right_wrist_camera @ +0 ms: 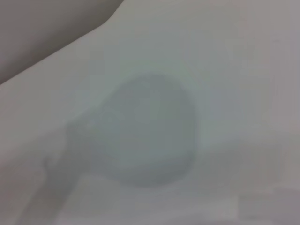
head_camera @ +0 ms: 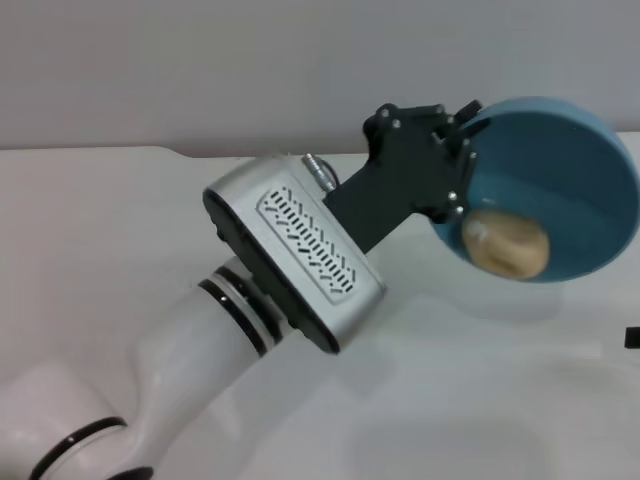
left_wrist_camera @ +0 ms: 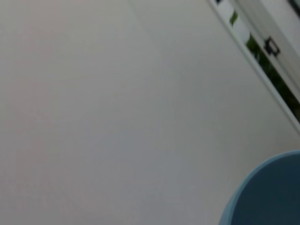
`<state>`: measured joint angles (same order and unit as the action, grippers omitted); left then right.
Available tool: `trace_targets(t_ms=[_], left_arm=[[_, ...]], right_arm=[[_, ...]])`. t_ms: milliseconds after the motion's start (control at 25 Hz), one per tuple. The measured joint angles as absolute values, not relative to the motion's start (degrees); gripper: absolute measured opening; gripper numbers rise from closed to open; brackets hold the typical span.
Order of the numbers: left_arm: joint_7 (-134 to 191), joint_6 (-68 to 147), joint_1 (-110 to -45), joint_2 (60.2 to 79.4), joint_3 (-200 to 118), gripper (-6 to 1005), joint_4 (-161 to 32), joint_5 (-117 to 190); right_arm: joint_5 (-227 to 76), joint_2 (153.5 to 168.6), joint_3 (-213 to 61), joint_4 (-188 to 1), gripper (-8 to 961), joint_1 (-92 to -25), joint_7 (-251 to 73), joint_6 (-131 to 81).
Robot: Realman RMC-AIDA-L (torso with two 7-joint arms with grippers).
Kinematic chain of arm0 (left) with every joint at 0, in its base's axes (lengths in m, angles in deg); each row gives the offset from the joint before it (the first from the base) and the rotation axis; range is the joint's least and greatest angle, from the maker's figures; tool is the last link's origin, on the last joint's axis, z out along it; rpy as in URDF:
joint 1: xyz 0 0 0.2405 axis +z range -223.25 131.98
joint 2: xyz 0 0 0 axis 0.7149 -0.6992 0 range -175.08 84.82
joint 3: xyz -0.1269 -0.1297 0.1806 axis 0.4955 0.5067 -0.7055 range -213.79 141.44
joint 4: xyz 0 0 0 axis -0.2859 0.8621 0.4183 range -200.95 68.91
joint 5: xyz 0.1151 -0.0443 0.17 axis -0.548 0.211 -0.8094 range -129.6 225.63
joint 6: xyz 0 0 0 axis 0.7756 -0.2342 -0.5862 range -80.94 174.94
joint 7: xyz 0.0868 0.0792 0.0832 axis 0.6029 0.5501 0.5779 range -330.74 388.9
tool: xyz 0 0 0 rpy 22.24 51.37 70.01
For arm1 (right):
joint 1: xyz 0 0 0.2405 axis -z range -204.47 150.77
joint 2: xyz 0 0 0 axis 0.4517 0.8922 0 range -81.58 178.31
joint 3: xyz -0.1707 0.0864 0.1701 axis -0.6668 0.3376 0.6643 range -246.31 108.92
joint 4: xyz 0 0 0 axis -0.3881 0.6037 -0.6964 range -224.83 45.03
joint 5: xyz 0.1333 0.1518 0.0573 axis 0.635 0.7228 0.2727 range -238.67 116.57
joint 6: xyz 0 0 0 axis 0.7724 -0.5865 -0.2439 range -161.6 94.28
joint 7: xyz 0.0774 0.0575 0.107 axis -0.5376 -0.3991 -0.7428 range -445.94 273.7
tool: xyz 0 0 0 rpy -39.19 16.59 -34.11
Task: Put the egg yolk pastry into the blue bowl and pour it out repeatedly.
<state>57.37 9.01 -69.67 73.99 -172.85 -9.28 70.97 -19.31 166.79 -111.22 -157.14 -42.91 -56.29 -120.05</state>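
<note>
In the head view my left gripper (head_camera: 458, 168) is shut on the left rim of the blue bowl (head_camera: 560, 170). It holds the bowl in the air above the white table, tipped steeply on its side with the opening toward me. The egg yolk pastry (head_camera: 507, 243), a pale tan ball, lies inside against the bowl's lower rim. A piece of the bowl's rim also shows in the left wrist view (left_wrist_camera: 272, 197). A small black part (head_camera: 632, 338) at the right edge may be my right gripper.
The white table (head_camera: 470, 400) spreads under the bowl, and its back edge meets a grey wall. The right wrist view shows only the table with the round shadow of the bowl (right_wrist_camera: 150, 131) and the arm's shadow.
</note>
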Motion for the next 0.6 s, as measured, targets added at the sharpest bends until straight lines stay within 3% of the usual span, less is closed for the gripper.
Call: trace_targets(t_ms=[240, 600], left_arm=[[63.8, 2.1, -75.8, 73.98, -179.5, 12, -14.2, 85.8], [64.5, -11.0, -77.9, 73.96, -183.6, 12, -16.8, 93.8]], right_arm=[[-19.2, 166.79, -111.4, -155.7, 509, -43.2, -55.4, -120.1], [-19.0, 166.76, -111.2, -154.5, 506, -43.4, -54.9, -120.1]])
